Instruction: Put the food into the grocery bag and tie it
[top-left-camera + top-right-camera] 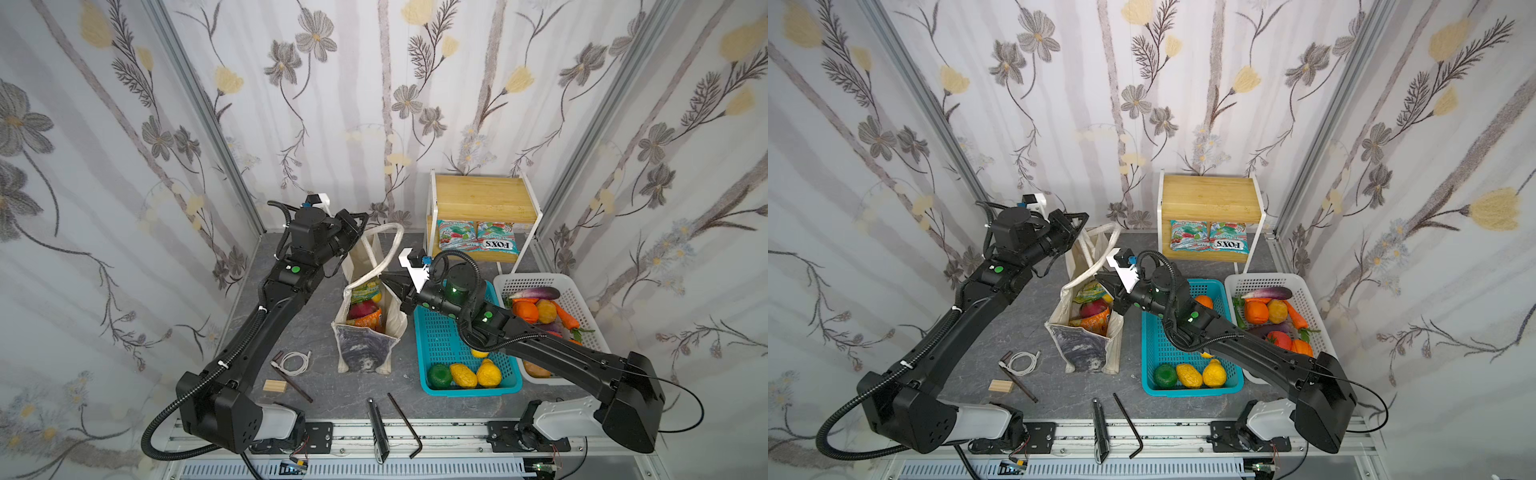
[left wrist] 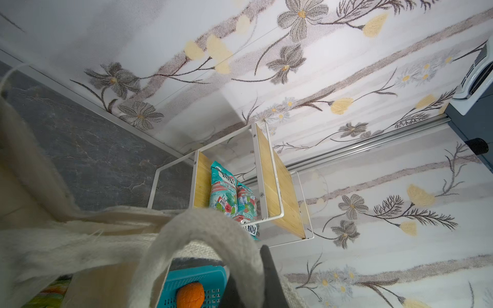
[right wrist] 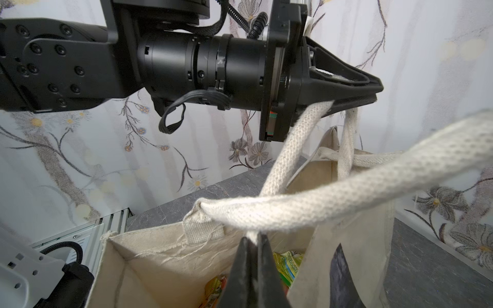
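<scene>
Now the bag [image 1: 365, 349] stands up in the middle of the table [image 1: 320, 332], and its top is open. Inside it lie the pink dragon fruit [image 1: 360, 311], an orange packet [image 1: 371, 321], a green packet [image 1: 363, 293] and a yellow fruit [image 1: 377, 297]. The left gripper [image 3: 373, 92] is above the far end of the bag. Its jaws are shut tight on a handle [image 3: 293, 149], which goes up from the bag into them. The right gripper [image 3: 252, 238] is at the bag's right rim. Its jaws are almost together and pinch the second handle [image 3: 346, 192], which lies across their tips. Just beside the bag on the right is a teal basket [image 1: 444, 349] with fruit, then a white basket [image 1: 536, 282] with vegetables. A small shelf [image 1: 478, 195] stands at the back.
</scene>
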Controlling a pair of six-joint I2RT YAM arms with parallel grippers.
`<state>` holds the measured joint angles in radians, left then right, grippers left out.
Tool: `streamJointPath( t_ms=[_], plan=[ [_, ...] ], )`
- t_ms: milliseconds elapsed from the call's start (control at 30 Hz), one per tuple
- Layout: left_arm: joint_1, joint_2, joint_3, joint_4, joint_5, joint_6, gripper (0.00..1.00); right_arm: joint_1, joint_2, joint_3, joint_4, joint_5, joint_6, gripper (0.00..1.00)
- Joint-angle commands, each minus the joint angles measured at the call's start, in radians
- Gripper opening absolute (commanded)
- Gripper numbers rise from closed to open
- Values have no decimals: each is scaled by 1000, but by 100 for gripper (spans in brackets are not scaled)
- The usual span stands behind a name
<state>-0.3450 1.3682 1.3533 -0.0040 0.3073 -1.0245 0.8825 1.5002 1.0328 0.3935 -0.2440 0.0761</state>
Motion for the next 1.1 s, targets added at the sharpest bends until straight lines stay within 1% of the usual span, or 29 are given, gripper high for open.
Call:
streamJointPath(
  t_ms=[0,67,100,200,267,333,367,400,433,500,600,700,800,867,933,1000,1067],
  plan=[
    [2,-16,3,91,21,-21,0,-29,-29,-28,51,-55,54,44],
    [3,-30,-9,96,18,-23,0,-54,-60,-63,103,-100,100,57],
    [3,-36,-14,97,15,-22,0,-88,-80,-84,130,-121,118,62],
    [1,-46,-24,104,20,-36,0,-132,-129,-140,186,-123,141,70],
    [0,-51,-32,110,28,-45,0,-173,-141,-163,193,-126,140,70],
    [0,-58,-44,117,27,-49,0,-215,-132,-174,187,-164,126,70],
    [0,-62,-49,120,28,-50,0,-229,-120,-168,171,-191,95,70],
    [0,-65,-52,124,28,-51,0,-240,-103,-160,156,-235,30,70],
    [0,-68,-52,127,29,-51,0,-247,-92,-149,123,-248,-12,70],
    [-2,-72,-72,134,39,-52,0,-246,-62,-112,45,-259,-106,71],
    [-2,-78,-97,144,53,-54,0,-248,8,-9,-84,-265,-183,72],
    [-2,-82,-103,154,60,-29,0,-257,87,64,-124,-298,-206,72],
    [8,-78,-113,159,72,-22,0,-258,178,130,-160,-392,-240,71],
    [12,-78,-139,205,102,-8,0,-253,208,169,-195,-440,-246,70],
    [25,-90,-196,317,151,-35,0,-250,209,173,-194,-476,-247,69],
    [33,-102,-231,371,148,-58,0,-243,196,157,-159,-503,-229,70],
    [34,-106,-244,388,132,-50,0,-227,186,161,-167,-506,-229,70]
  ],
)
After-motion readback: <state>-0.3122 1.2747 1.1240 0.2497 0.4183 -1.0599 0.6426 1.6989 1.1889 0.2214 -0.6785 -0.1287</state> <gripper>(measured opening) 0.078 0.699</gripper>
